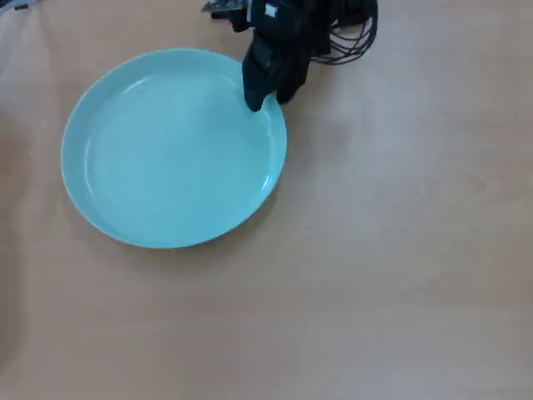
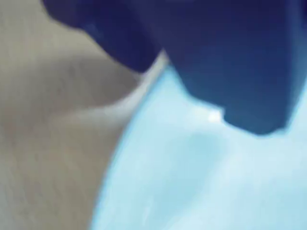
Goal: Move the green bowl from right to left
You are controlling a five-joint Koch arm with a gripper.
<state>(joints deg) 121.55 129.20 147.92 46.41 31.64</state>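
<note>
The green bowl (image 1: 166,158) is a wide, shallow, pale mint dish lying flat on the left half of the wooden table in the overhead view. My black gripper (image 1: 271,98) reaches down from the top edge onto the bowl's upper right rim. One finger is inside the rim and the other just outside it, closing on the rim between them. The blurred wrist view shows the bowl (image 2: 206,182) filling the lower right, with the gripper (image 2: 199,98) as two dark jaws straddling its pale rim.
Bare light wooden table (image 1: 400,250) stretches across the right and bottom of the overhead view. Black cables (image 1: 354,37) loop behind the arm at the top edge. In the wrist view the table (image 2: 48,143) lies left of the bowl.
</note>
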